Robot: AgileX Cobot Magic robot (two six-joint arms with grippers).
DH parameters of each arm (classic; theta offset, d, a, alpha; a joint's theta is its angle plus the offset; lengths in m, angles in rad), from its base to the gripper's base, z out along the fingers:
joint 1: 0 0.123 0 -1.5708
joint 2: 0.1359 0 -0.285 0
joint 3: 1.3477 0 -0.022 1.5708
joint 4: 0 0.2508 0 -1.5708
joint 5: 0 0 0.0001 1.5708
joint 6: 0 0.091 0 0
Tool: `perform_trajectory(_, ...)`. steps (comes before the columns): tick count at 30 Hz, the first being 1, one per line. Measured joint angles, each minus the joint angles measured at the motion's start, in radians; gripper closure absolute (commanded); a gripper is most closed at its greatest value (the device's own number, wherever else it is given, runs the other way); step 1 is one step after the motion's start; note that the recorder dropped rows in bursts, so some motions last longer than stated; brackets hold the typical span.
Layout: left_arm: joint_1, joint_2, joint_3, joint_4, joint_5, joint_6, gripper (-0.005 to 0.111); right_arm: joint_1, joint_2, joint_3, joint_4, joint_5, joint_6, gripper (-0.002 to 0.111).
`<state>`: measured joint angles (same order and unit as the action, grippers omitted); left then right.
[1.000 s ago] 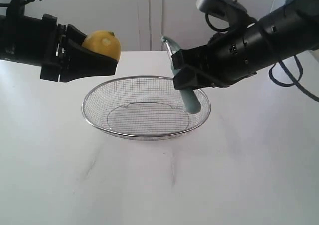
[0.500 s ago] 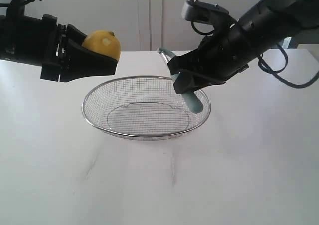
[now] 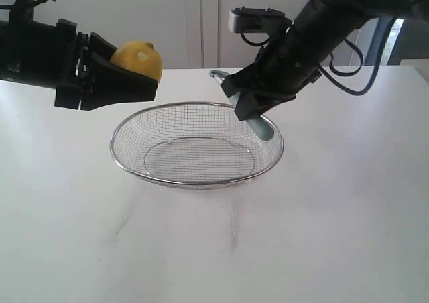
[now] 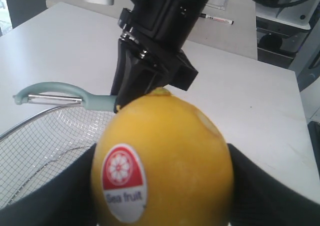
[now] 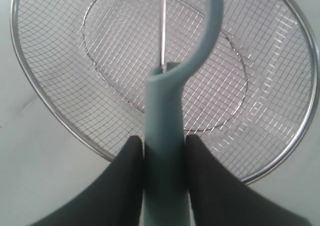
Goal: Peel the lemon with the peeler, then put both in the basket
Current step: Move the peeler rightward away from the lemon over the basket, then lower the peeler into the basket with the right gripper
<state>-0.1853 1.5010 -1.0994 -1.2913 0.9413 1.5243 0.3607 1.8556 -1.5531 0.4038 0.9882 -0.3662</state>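
Observation:
My left gripper (image 3: pixel 137 72) is shut on the yellow lemon (image 3: pixel 138 60), held in the air above the left rim of the wire basket (image 3: pixel 127 157). Up close the lemon (image 4: pixel 165 156) carries a red and white sticker and fills the space between the black fingers (image 4: pixel 260 186). My right gripper (image 3: pixel 244 105) is shut on the teal peeler (image 3: pixel 261 126), over the basket's right rim; the handle end hangs down inside the rim. In the right wrist view the peeler handle (image 5: pixel 165 136) sits clamped between the fingers (image 5: pixel 125 176), its blade end pointing over the basket mesh (image 5: pixel 50 61).
The basket stands in the middle of a white table (image 3: pixel 335 216). A pale wall and cabinet doors (image 3: pixel 201 21) rise behind. Cables (image 3: pixel 348 55) trail from the right arm.
The right arm has swung left and rotated, carrying the peeler a little left and lower over the basket's right rim. The left gripper and lemon have not moved.

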Motion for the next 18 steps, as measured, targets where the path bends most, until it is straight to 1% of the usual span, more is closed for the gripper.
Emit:
perform_trajectory(9, 0.0, 0.0, 0.0, 0.0, 0.0, 0.0, 0.107, 0.0, 0.125, -0.099, -0.026, 0.018, 0.002, 0.108)
perform_trajectory(15, 0.0, 0.0, 0.0, 0.0, 0.0, 0.0, 0.107, 0.0, 0.191, -0.106, -0.041, -0.009, -0.001, 0.108)
perform_trajectory(18, 0.0, 0.0, 0.0, 0.0, 0.0, 0.0, 0.107, 0.0, 0.216, -0.107, -0.043, -0.03, -0.042, 0.108)
